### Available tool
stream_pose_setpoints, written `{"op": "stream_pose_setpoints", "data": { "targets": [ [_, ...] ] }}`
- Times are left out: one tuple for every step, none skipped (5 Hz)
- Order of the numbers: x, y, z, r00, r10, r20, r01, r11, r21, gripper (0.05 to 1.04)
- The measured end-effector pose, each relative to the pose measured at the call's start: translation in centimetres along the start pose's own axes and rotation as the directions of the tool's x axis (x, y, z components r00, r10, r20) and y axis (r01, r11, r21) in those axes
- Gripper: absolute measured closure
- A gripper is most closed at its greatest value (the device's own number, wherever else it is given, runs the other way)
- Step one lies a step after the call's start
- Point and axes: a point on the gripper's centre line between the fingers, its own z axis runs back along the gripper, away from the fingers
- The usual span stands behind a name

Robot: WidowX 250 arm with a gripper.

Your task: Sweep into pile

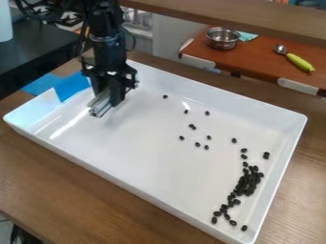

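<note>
A grey bar (100, 106) is pinched in the gripper (109, 98). Black beans (247, 183) are clustered well apart from it, across the tray (146, 147). Gathering is judged incomplete; strays should next be swept clusterward.

Half-seen things around the white tray (146, 147)
Inside the tray, the claw (108, 97) hides part of the silver bar (99, 107), and the heaped black pieces (247, 182) overlap too closely for us to count. Beyond the tray, the view's edges crop the arm (107, 31) and a pale cylinder (5, 21).
</note>
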Motion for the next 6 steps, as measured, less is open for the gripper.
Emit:
{"op": "stream_pose_setpoints", "data": {
  "targets": [
    [0.3, -0.6, -1.3, 1.0, -0.021, -0.013, 0.022, 0.999, 0.028, 0.691],
    [0.6, -1.1, -2.2, 0.999, -0.022, -0.029, 0.024, 0.998, 0.053, 0.691],
    [1.0, -1.4, -2.5, 0.999, -0.015, -0.036, 0.018, 0.997, 0.07, 0.691],
    [1.7, -2.1, -2.6, 0.999, 0.002, -0.044, 0.001, 0.997, 0.079, 0.691],
    [1.9, -2.9, -2.6, 0.999, -0.001, -0.047, 0.005, 0.997, 0.077, 0.691],
    [1.6, -4.5, -2.9, 0.998, -0.039, -0.058, 0.043, 0.997, 0.066, 0.691]
  ]
}}
